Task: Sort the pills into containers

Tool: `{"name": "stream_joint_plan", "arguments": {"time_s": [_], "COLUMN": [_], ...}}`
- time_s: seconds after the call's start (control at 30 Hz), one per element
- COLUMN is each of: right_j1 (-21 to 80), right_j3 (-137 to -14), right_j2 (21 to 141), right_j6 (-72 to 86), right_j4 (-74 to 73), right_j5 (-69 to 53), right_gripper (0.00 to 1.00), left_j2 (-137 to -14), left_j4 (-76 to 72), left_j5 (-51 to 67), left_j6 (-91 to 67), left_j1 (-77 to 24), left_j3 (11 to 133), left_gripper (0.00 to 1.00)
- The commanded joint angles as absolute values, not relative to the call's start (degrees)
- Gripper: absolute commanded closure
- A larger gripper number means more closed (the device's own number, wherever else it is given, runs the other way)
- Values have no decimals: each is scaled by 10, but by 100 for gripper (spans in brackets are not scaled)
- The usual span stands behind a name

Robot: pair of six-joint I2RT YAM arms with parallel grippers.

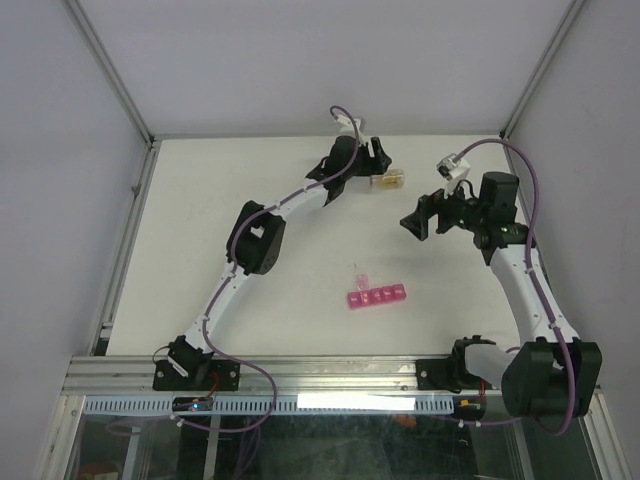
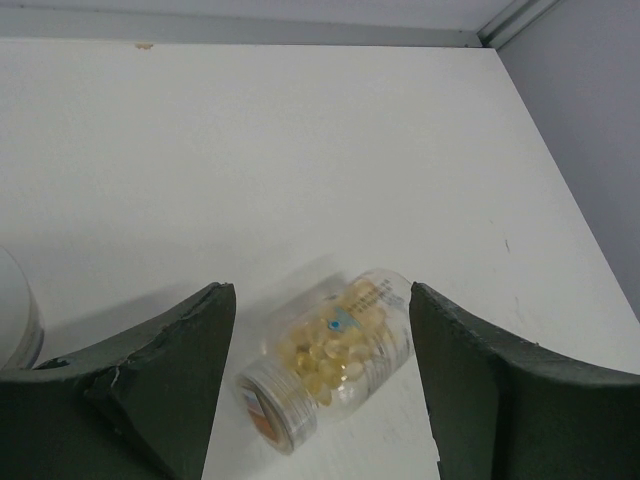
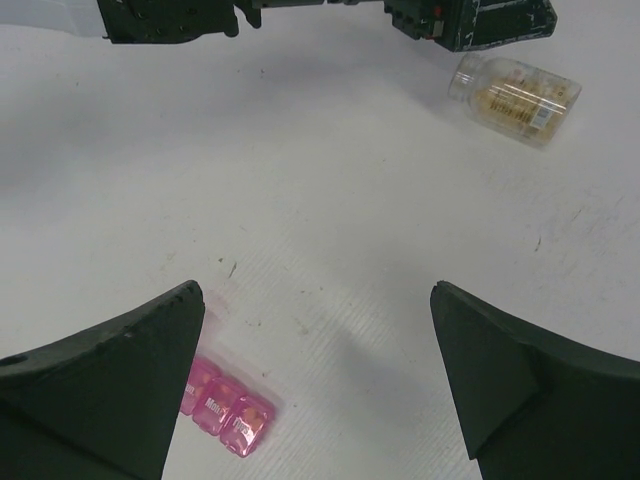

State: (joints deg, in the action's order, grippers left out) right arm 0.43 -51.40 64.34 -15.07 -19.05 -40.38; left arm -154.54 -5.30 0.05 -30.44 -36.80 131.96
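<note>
A small clear bottle (image 2: 335, 350) full of yellow pills (image 2: 330, 345) lies on its side on the white table, mouth towards the camera. My left gripper (image 2: 320, 292) stands open above and beside it. From above, the bottle (image 1: 390, 181) rests at the far middle, just right of the left gripper (image 1: 368, 172). The pink containers (image 1: 377, 296) form a short strip at mid-table, one lid raised. My right gripper (image 3: 315, 298) hangs open and empty above the table, with the containers (image 3: 225, 410) by its left finger and the bottle (image 3: 515, 98) far off.
A white rounded object (image 2: 15, 315) shows at the left edge of the left wrist view. The table's back wall and right corner rail (image 2: 520, 15) are close behind the bottle. The left arm (image 1: 262, 235) stretches diagonally across the table's left half.
</note>
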Motion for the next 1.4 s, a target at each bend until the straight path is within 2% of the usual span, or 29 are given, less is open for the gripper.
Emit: {"name": "stream_joint_plan", "arguments": {"time_s": [0.0, 0.1, 0.2, 0.33, 0.4, 0.6, 0.73, 0.87, 1.17, 1.37], "right_j1": [-3, -4, -3, -2, -1, 14, 61, 106, 147, 159], "right_j3": [-513, -507, -498, -460, -458, -524, -549, -546, -523, -509], "right_j2": [626, 624, 622, 595, 596, 711, 790, 819, 838, 844], "right_j6": [-169, -207, -283, -436, -566, -999, -1054, -993, -906, -871], "right_j4": [-171, -183, -206, -222, -296, -599, -651, -589, -517, -481], "right_j5": [-460, -516, -600, -696, -718, -701, -656, -617, -578, -564], "right_gripper": [1, 1, 1, 1, 1, 3, 7, 9, 8, 8], "left_j2": [-1389, -1298, -1183, -1011, -944, -783, -723, -723, -914, -1023], "left_j4": [-119, -172, -255, -382, -438, -583, -600, -592, -734, -825], "left_j5": [28, 67, 105, 135, 157, 245, 253, 220, 156, 124], "left_j6": [-236, -196, -143, -97, -83, -44, 32, 103, 90, 84], "left_j1": [-376, -377, -378, -378, -377, -380, -419, -483, -573, -588], "left_j3": [1265, 1144, 974, 718, 600, 307, 176, 129, 124, 152], "left_gripper": [29, 28, 28, 27, 26, 25, 17, 9, 7, 8]}}
